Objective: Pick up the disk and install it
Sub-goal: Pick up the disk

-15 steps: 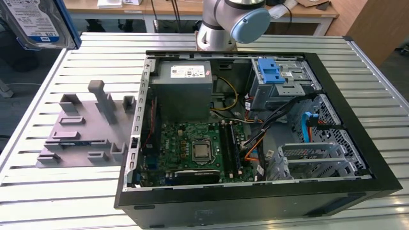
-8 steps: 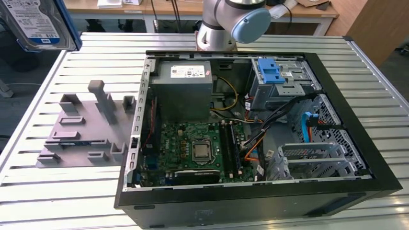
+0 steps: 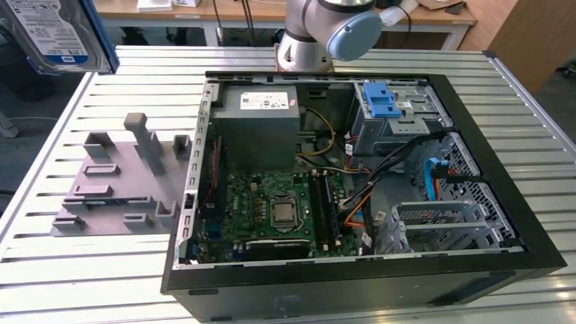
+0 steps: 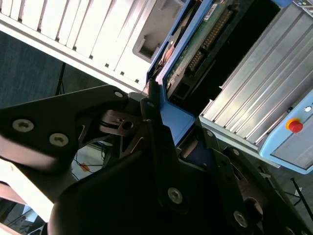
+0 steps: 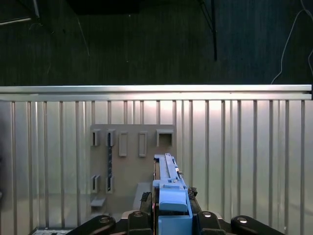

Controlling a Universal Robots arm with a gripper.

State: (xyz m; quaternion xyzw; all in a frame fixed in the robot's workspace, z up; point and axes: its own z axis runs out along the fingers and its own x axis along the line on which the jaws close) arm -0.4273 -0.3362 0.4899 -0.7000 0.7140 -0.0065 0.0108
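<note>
Step in hand, by my reading: carry. The disk [image 3: 50,30], a flat silver hard drive with a blue-and-white label clipped in a blue plastic carrier frame, is off the worktop. In the exterior view it hangs upright, high at the exterior view's left.

End effector [image 4: 164,125]: black fingers [image 4: 152,128] closed narrow on the blue frame, so it is holding the disk. In the first wrist view the disk [image 5: 168,188] shows edge-on, rising from the end effector [image 5: 171,218].

Below it lies the grey moulded fixture plate with upright slots [image 5: 124,169], on the slatted aluminium worktop [image 5: 244,156]. The disk is well apart from the open black computer case [image 3: 360,280] and from its grey metal drive cage [image 3: 400,118].

Doing this step well (judgement):
- Grip is on plastic frame only. Move slowly, since a jolt could let the drive pivot in the clamp.
- Hold the disk plane steady, with no roll.
- Stay well above the case rim and the loose orange and black cables [image 3: 378,179].

Arm pose: grey arm base [image 3: 311,30] stands at the far edge of the worktop behind the case. The wrist appears to point down at the fixture.
</note>
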